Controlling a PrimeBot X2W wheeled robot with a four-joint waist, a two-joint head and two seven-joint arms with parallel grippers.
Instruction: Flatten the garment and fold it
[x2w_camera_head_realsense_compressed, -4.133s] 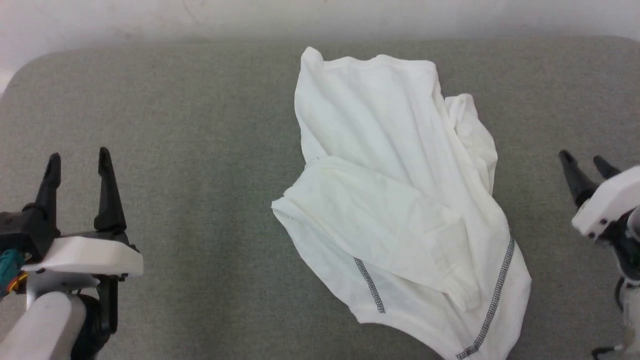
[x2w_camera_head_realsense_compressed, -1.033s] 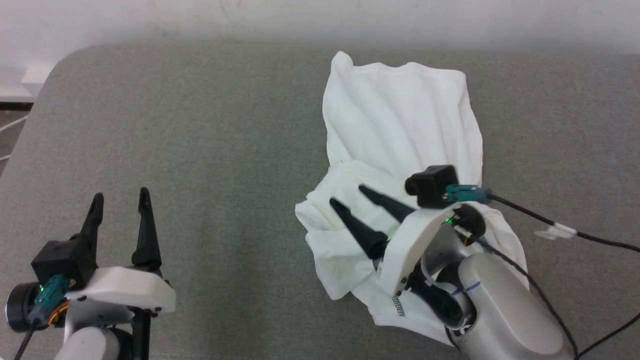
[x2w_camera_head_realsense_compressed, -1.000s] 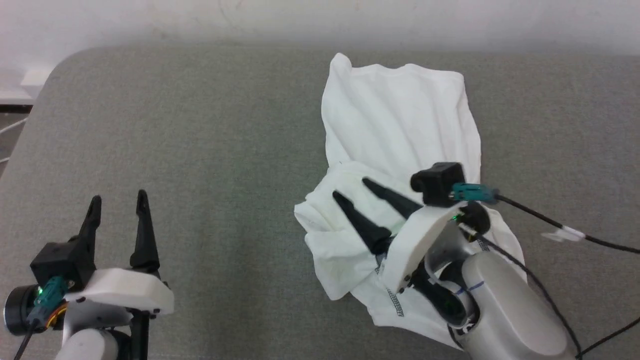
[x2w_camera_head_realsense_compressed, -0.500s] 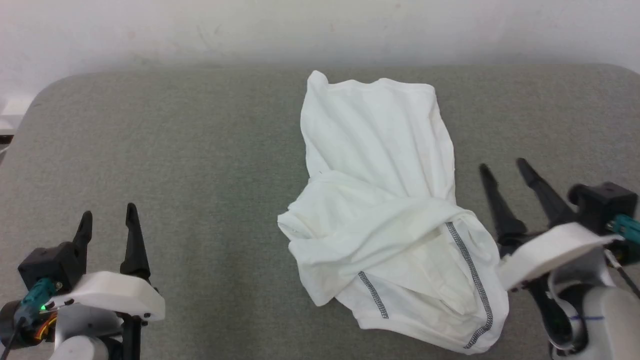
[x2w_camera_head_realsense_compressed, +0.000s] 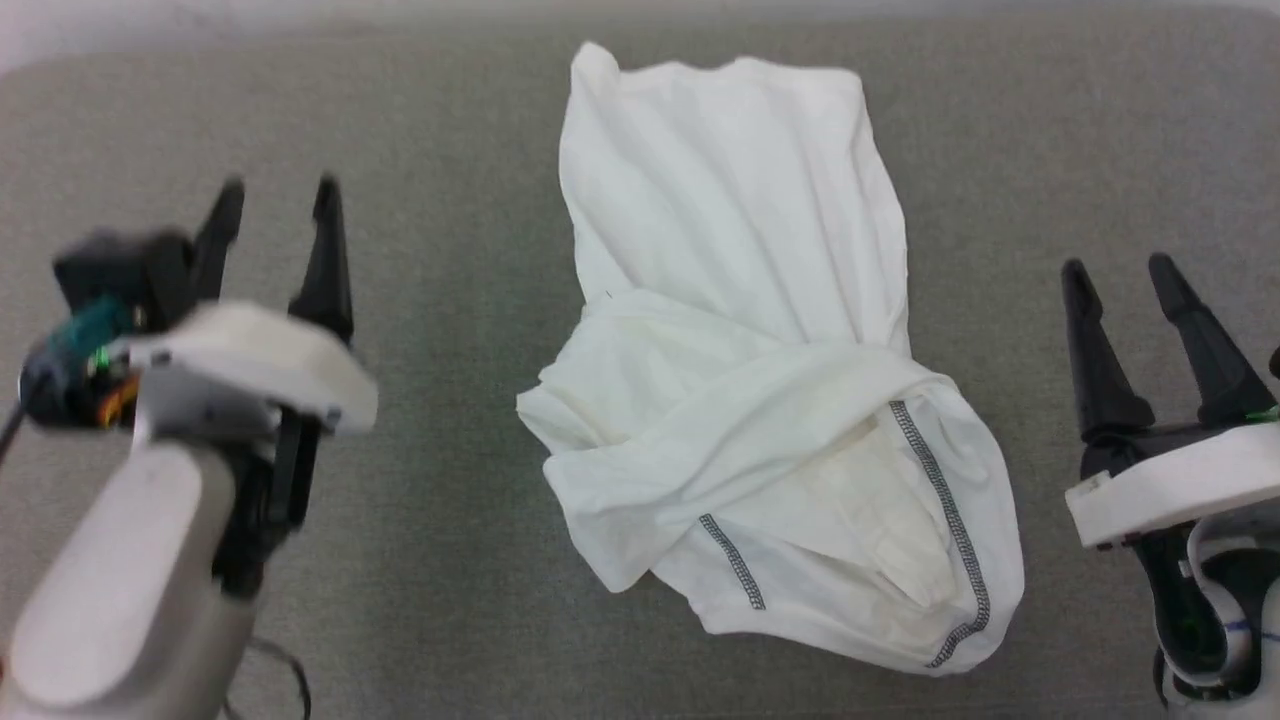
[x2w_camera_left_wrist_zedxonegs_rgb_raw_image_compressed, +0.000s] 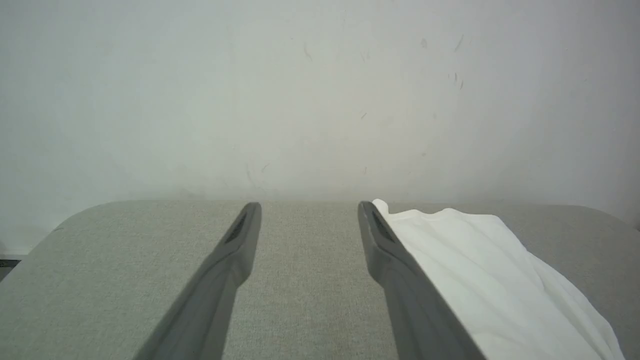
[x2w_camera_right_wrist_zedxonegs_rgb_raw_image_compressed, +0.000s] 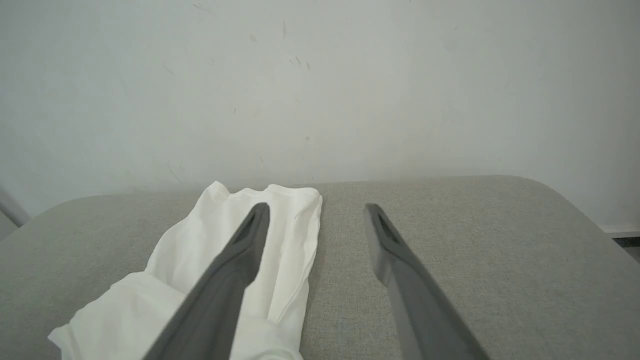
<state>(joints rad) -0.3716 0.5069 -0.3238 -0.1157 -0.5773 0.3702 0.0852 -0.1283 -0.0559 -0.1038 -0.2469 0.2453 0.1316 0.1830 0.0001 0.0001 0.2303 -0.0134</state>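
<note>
The garment (x2w_camera_head_realsense_compressed: 735, 330), a white thin top with dark grey zigzag seams, lies crumpled and partly doubled over in the middle of the grey table (x2w_camera_head_realsense_compressed: 450, 330). Its lower half is bunched, and two seams show near the front. My left gripper (x2w_camera_head_realsense_compressed: 277, 193) hovers open to the left of the garment, well apart from it. On the other side my right gripper (x2w_camera_head_realsense_compressed: 1118, 268) stands open with nothing between its fingers. The left wrist view has the garment (x2w_camera_left_wrist_zedxonegs_rgb_raw_image_compressed: 490, 285) to the right of the left gripper (x2w_camera_left_wrist_zedxonegs_rgb_raw_image_compressed: 307, 206). In the right wrist view the garment (x2w_camera_right_wrist_zedxonegs_rgb_raw_image_compressed: 200, 270) lies left of the right gripper (x2w_camera_right_wrist_zedxonegs_rgb_raw_image_compressed: 315, 206).
A pale wall (x2w_camera_left_wrist_zedxonegs_rgb_raw_image_compressed: 320, 95) rises behind the table's far edge. The rounded far corners of the table (x2w_camera_right_wrist_zedxonegs_rgb_raw_image_compressed: 545, 200) show in both wrist views. Bare grey surface lies on both sides of the garment.
My right gripper has left the garment's bunched middle and drawn back to its right side, open. The left arm has moved forward. The camera has tilted down.
</note>
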